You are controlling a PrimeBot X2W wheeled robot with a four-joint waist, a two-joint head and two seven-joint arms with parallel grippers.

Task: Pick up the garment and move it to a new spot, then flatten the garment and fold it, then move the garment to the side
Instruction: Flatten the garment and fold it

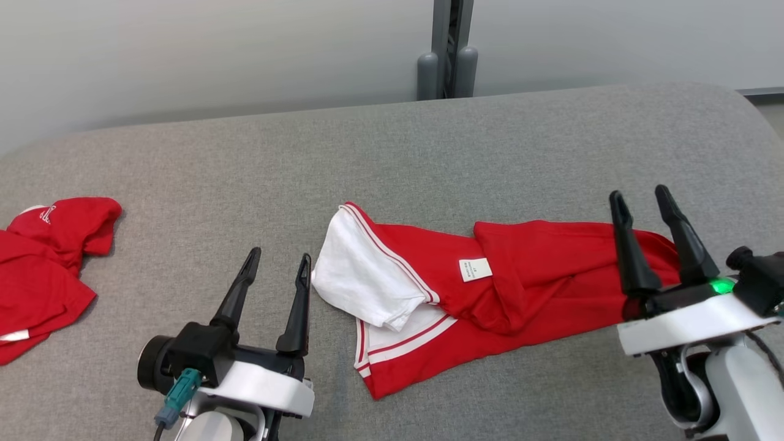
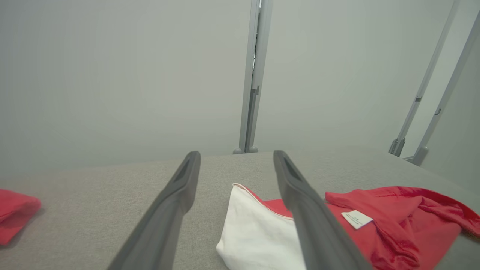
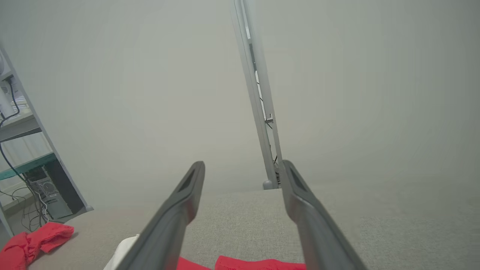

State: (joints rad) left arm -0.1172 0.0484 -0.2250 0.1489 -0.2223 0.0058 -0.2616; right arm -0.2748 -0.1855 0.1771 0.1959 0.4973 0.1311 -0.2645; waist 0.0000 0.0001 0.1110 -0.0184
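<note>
The red garment (image 1: 539, 275), white sleeve (image 1: 361, 275) and label (image 1: 475, 269) showing, lies rumpled on the table (image 1: 392, 153); left pincer (image 1: 278, 257) and right pincer (image 1: 640, 195) gape empty.

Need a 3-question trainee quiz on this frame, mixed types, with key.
1. True or false: the right gripper grips the red-and-white garment.
2. What lies at the far left of the grey surface? A) a second red garment B) a towel C) a box
3. Fill in: the left gripper is ___.
Key: 1 false; 2 A; 3 open.
</note>
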